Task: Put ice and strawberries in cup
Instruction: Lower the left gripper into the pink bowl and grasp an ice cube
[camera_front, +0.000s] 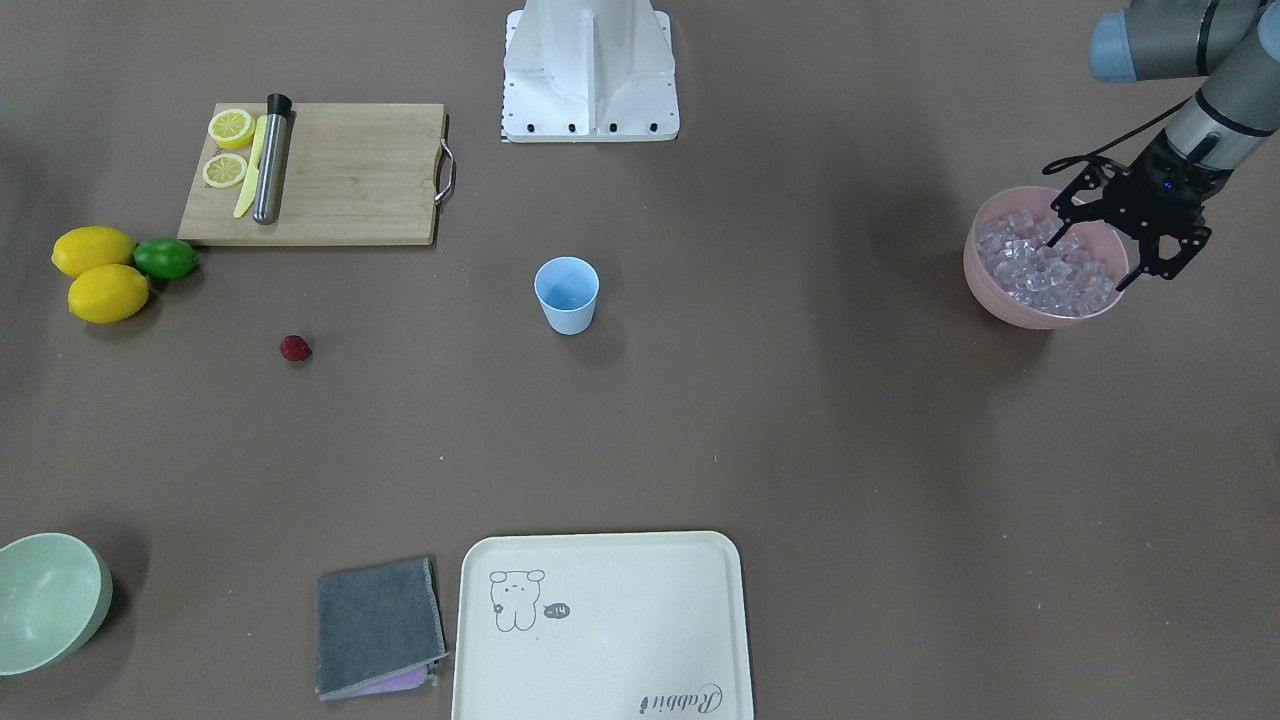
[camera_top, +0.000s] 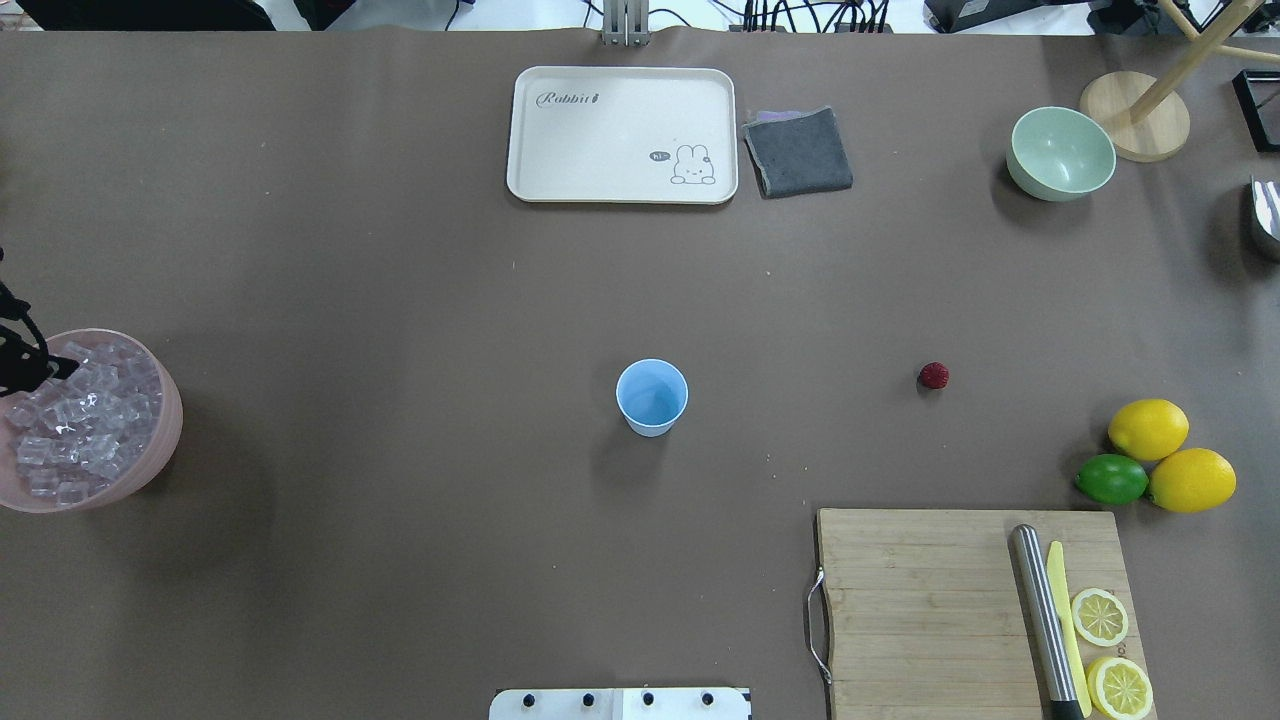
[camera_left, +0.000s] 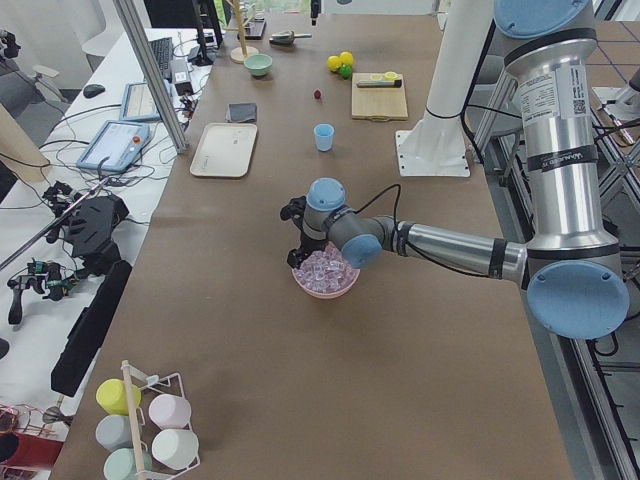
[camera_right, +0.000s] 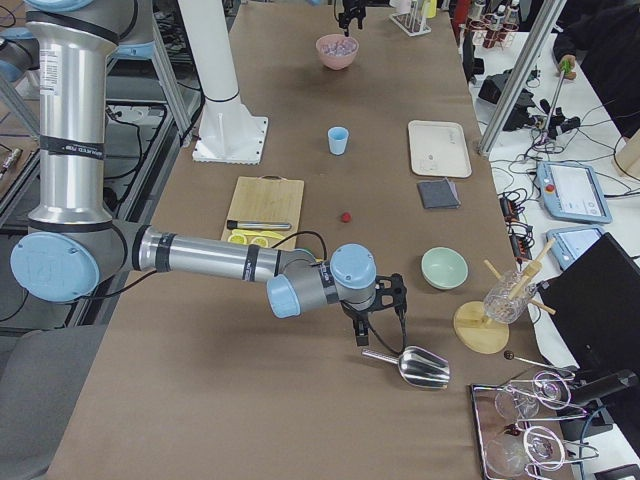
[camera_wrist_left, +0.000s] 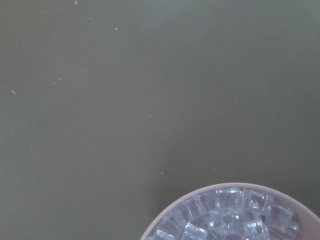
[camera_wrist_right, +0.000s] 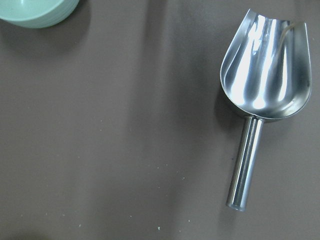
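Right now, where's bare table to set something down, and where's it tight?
Free: the wide stretch between the pink bowl and the cup, and the band between the cup and the tray. Tight: the corner with the cutting board, lemons and lime.

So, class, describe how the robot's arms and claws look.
Left arm and right arm: silver-grey tubes, light blue joint caps, small printed labels. Left claw and right claw: black, skeletal, two-fingered, each with a black cable.
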